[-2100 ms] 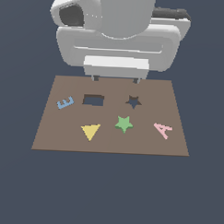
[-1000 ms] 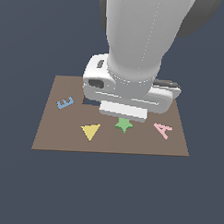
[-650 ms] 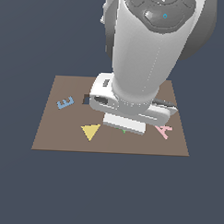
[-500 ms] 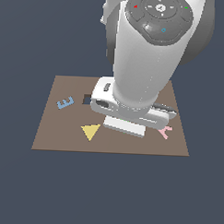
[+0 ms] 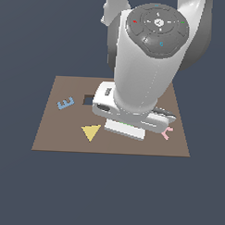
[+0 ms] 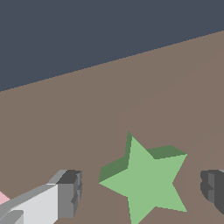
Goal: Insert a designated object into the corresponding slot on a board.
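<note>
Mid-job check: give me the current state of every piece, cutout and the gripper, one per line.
green star: flat on the board, between the fingers, ungripped
gripper: open, straddling the star
rectangular cutout: empty, partly hidden
star slot: hidden by the arm
yellow triangle: seated in its slot
blue E: seated in its slot
pink A: seated in its slot, mostly hidden

A small blue letter E (image 5: 65, 103) lies flat toward the exterior view's left; a yellow triangle (image 5: 91, 131) lies nearer the front edge, well apart from it; a pink letter A (image 5: 166, 132) shows partly on the exterior view's right.

Star (image 6: 146, 180) on board (image 5: 48, 130), between pincer (image 6: 140, 192) fingers (image 6: 70, 192).
</note>
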Tool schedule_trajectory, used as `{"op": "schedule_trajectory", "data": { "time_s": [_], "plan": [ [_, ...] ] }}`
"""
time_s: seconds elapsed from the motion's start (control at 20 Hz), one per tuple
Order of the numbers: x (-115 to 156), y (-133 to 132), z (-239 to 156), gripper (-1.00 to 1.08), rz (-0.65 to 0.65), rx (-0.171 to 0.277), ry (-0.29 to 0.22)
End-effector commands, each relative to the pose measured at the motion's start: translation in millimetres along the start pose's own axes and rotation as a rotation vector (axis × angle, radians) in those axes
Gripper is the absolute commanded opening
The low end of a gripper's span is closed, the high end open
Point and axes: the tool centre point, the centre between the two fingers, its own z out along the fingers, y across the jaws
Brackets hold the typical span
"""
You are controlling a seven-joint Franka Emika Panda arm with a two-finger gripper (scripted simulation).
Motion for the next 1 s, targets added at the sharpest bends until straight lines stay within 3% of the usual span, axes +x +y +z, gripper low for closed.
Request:
{"op": "schedule_trajectory", "data": {
  "time_s": [0.0,0.2,0.25,0.95],
  "plan": [
    [0.0,0.2,8.6,1.0,0.001,0.0,-0.001],
    [0.2,-0.1,15.2,1.0,0.002,0.0,-0.001],
    [0.2,-0.1,15.2,-1.0,0.002,0.0,-0.001],
    [0.5,-0.1,9.9,-1.0,0.002,0.0,-0.001]
  ]
}}
